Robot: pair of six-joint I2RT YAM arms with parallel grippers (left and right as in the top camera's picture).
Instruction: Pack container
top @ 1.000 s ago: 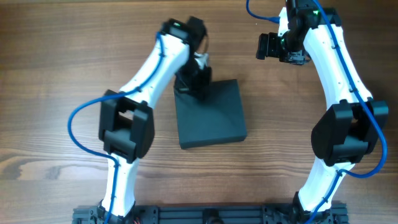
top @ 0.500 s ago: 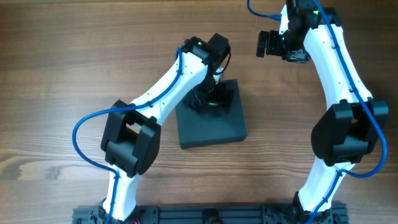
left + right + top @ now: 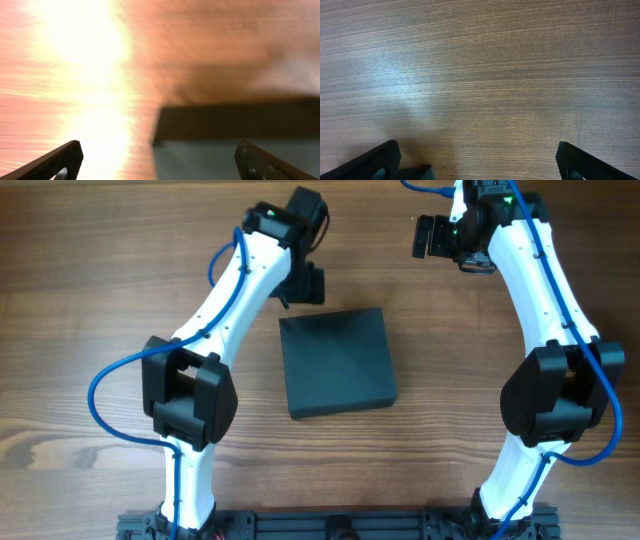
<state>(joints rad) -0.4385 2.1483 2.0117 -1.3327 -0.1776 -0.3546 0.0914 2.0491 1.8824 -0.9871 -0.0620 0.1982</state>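
The container (image 3: 337,364), a dark teal-grey box with its flat lid down, lies in the middle of the wooden table. My left gripper (image 3: 305,286) hovers just beyond the box's far left corner, open and empty. In the blurred left wrist view the container (image 3: 235,150) fills the lower right, with the left gripper (image 3: 160,162) wide open above its edge. My right gripper (image 3: 428,237) is at the far right of the table, away from the box. The right gripper (image 3: 477,162) stands open over bare wood and holds nothing.
The wooden table (image 3: 90,290) surrounds the box on all sides. A bright glare patch (image 3: 85,60) washes out the wood in the left wrist view. A small dark corner (image 3: 418,173) shows at the bottom edge of the right wrist view; I cannot tell what it is.
My left gripper came off the container's lid, drew back toward the far left corner and opened. The right gripper opened slightly wider and moved slightly toward the far edge.
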